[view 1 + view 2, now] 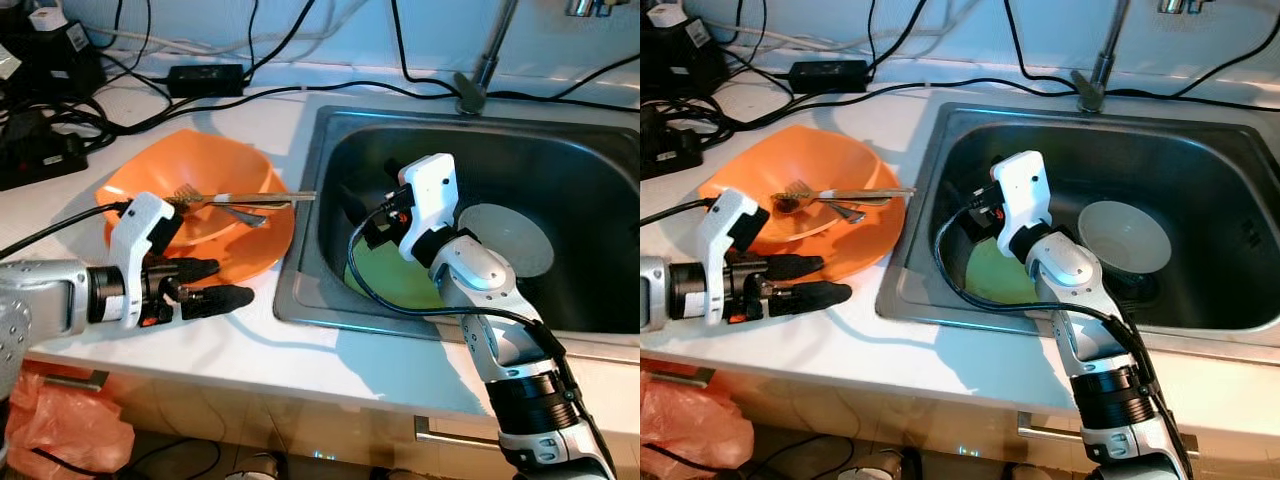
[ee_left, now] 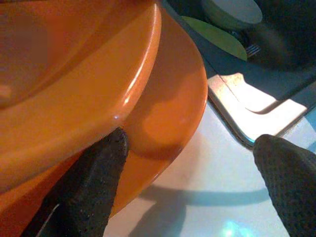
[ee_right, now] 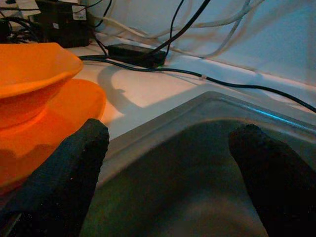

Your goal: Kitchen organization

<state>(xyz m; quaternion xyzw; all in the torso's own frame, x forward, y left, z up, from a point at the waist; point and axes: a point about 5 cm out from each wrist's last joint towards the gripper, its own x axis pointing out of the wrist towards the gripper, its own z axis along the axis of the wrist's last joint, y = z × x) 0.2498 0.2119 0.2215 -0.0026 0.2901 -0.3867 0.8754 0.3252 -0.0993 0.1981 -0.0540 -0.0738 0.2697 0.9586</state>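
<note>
Our left gripper [image 1: 205, 283] sits spread and empty at the orange plate [image 1: 262, 252] under the orange bowl [image 1: 205, 190] beside the sink [image 1: 310, 290], right gripper [image 3: 168, 163] spread, so we'd slide one finger beneath the rim first.

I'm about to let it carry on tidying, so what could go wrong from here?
The fork lies across the orange bowl with its handle sticking out past the rim toward the sink; if the open left gripper nudges or lifts the bowl or the orange plate under it, the fork may slide off. The right gripper, open above the sink, could bump the white bowl or green plate.
</note>
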